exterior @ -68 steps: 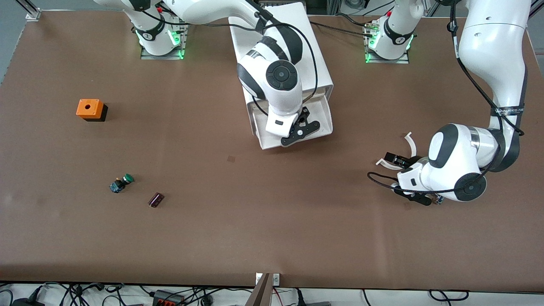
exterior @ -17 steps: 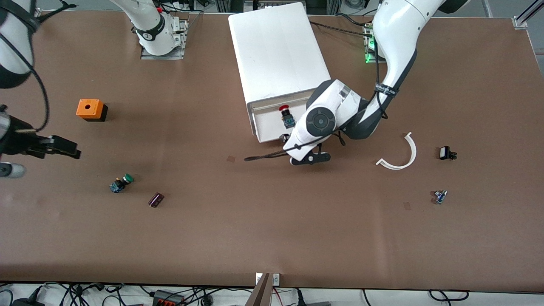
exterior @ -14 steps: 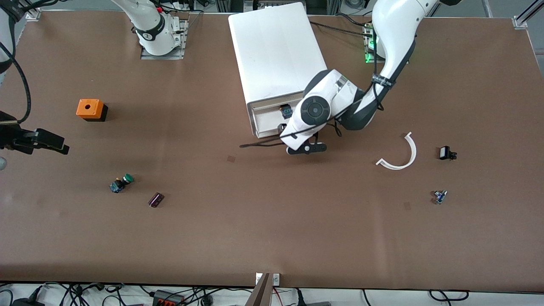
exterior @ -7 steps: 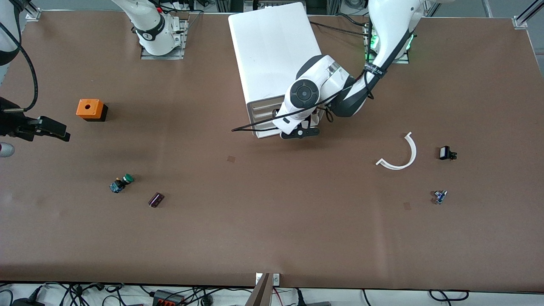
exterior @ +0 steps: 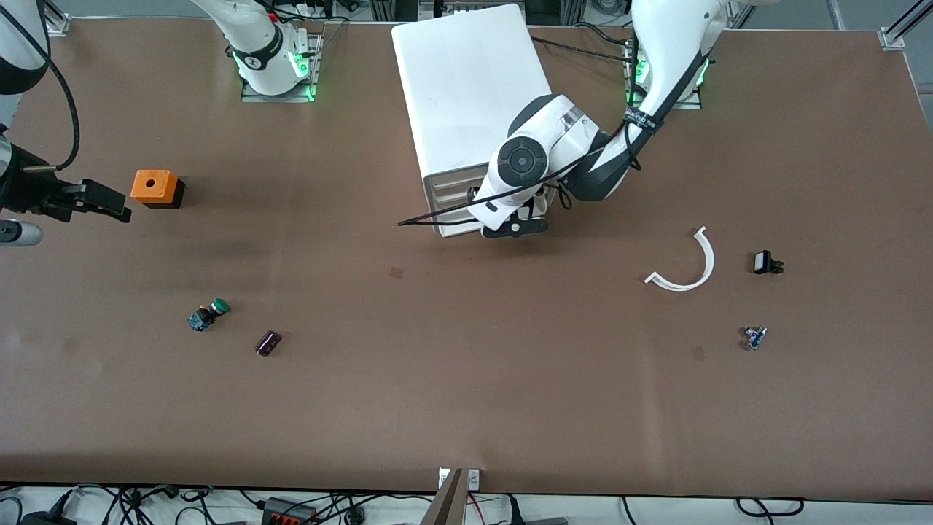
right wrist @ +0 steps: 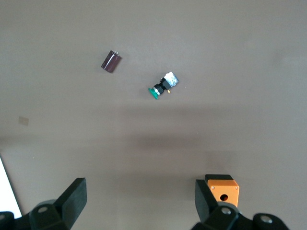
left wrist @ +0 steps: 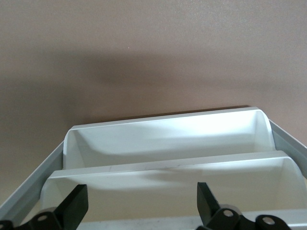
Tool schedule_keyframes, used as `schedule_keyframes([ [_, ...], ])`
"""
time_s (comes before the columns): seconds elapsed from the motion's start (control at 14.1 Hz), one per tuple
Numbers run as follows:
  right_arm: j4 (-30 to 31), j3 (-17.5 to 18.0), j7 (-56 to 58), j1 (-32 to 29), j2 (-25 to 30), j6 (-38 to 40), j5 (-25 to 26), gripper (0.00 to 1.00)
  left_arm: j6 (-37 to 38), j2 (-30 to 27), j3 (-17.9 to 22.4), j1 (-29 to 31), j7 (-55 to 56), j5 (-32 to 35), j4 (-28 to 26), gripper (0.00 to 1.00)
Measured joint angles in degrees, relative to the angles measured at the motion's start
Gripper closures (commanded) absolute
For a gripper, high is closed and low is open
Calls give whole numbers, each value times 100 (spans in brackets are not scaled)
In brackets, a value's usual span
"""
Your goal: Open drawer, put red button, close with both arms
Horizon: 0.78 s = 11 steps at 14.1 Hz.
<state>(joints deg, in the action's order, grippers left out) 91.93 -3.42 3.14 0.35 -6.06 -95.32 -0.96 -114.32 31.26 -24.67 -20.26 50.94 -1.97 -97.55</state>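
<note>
White cabinet, front view: the cabinet point(exterior: 474, 87) sits between the two arm bases. Its drawer point(exterior: 455, 193) faces the front camera and looks pushed in, or very nearly.
Red button, front view: nowhere on the table, so my guess is it's already inside the drawer. Can't tell which way it points.
Left gripper, front view: the left gripper point(exterior: 514, 227) is right at the drawer front, down low. Whether it's touching, I can't tell.
Right gripper, front view: the right gripper point(exterior: 95, 200) hangs over bare table by the orange cube point(exterior: 153, 186), still moving.
Left wrist view: fingers point(left wrist: 76, 208) are spread wide with nothing between them. Stacked white drawer fronts run crosswise just ahead, long axis across the cabinet face.
Right wrist view: fingers point(right wrist: 72, 196) are spread and empty too. Below are the cube, the green-capped button point(right wrist: 163, 86) and a small dark purple part point(right wrist: 111, 61).
Progress: opening and dropping look done, and so does closing, more or less. All I'd say is left is backing the arms off.
</note>
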Motion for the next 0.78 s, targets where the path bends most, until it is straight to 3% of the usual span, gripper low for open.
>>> schedule_keyframes([
  [0.49,369,87,0,14,286,-179,153,0,19,-17,2,150,-35,36,75,0],
  [0.78,368,90,-47,14,292,-178,153,0,40,-81,30,915,-743,810,545,0],
])
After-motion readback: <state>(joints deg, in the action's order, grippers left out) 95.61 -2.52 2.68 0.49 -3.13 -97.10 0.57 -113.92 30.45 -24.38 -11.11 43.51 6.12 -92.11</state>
